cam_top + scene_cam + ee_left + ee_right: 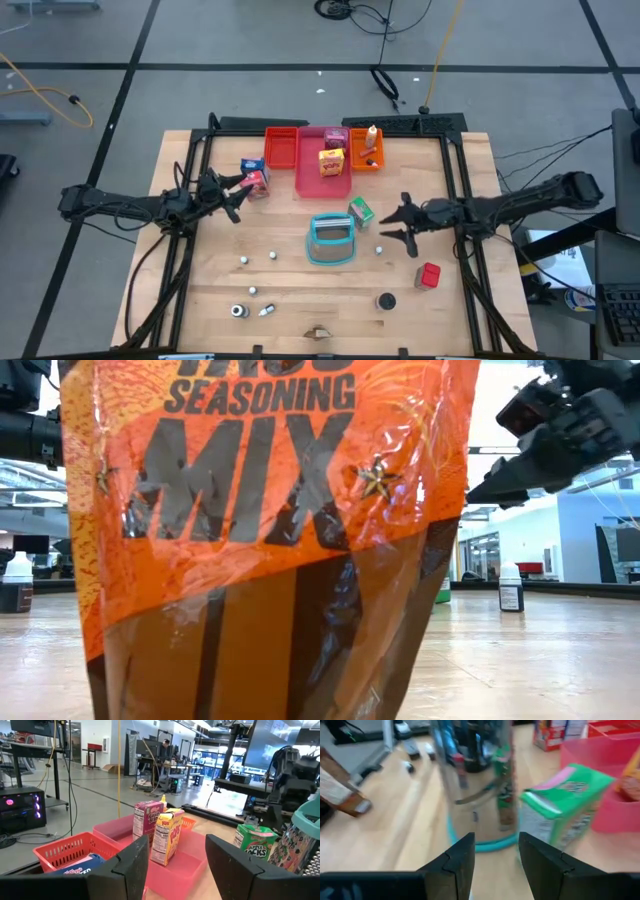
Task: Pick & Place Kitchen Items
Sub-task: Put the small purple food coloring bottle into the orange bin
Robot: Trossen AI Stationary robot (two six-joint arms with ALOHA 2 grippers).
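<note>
My left gripper (pixel 232 196) (pixel 176 865) is open above the table's left side, just left of the red-blue carton (pixel 255 180) (pixel 80 864), which stands on the wood. The yellow-pink carton (pixel 332 160) (pixel 167 840) and a pink carton (pixel 335 137) (pixel 145 822) stand in the pink tray (pixel 322 180). The orange bottle (pixel 372 135) stands in the orange tray (pixel 366 160). My right gripper (pixel 398 226) (pixel 495 852) is open, to the right of the green carton (pixel 360 212) (pixel 565 805) and pointing at it. The red cube (pixel 430 275) sits in front of it, nearer the near edge.
The teal basket (pixel 330 240) (pixel 480 785) stands at mid-table beside the green carton. A red tray (pixel 282 147) lies at the far edge. Small balls (pixel 272 256) and caps (pixel 238 310) dot the near half. An orange seasoning packet (pixel 320 332) (pixel 270 510) stands at the near edge, filling the low view.
</note>
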